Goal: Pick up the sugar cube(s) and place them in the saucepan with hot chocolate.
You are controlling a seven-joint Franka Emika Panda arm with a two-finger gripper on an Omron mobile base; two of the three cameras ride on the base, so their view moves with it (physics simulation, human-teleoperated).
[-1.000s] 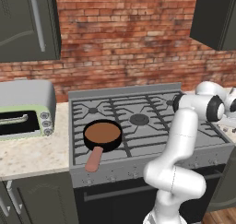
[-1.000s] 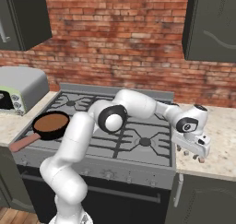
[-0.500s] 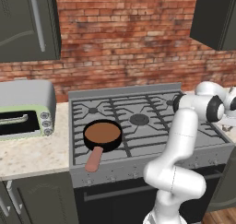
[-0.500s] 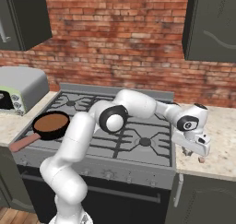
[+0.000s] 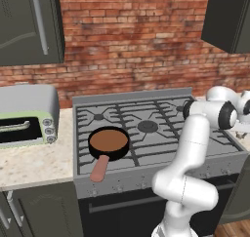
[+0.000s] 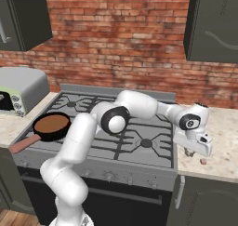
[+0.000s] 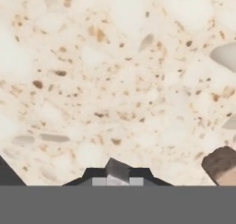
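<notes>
Hand (image 6: pixel 188 152) is low over the desk (image 6: pixel 223 141) just right of the stove (image 6: pixel 139 141), fingers pointing down at the speckled top. In the hand view the two dark tips are pressed in close, hand (image 7: pixel 118 180) pinching a small pale grey cube (image 7: pixel 117 168) between them. The cube sits right at the tips, with the desk (image 7: pixel 115 80) close beneath it; can't tell if the cube touches the desk or is just off it.

A brown cube (image 7: pixel 223 165) lies on the desk near the tips, apart from the hand, cut by the frame edge. From the right base view it is a small brown speck (image 6: pixel 203 161) on the desk just beside the hand, toward the front edge.

The pan (image 5: pixel 108 142) is on the stove (image 5: pixel 146 114) at its front left burner, well apart from the hand, across the whole cooktop. It is black, round and shallow, with flat brown liquid inside. Its pink handle (image 5: pixel 100 167) points toward the stove's front edge and sticks out past it a little. In the right base view the pan (image 6: pixel 51 126) is far left, with its handle (image 6: pixel 21 144) toward the lower left.

A toaster oven (image 5: pixel 24 119) stands on the desk left of the stove, also seen at (image 6: pixel 18 88). The arm reaches from the base across the stove's right side to the desk.
</notes>
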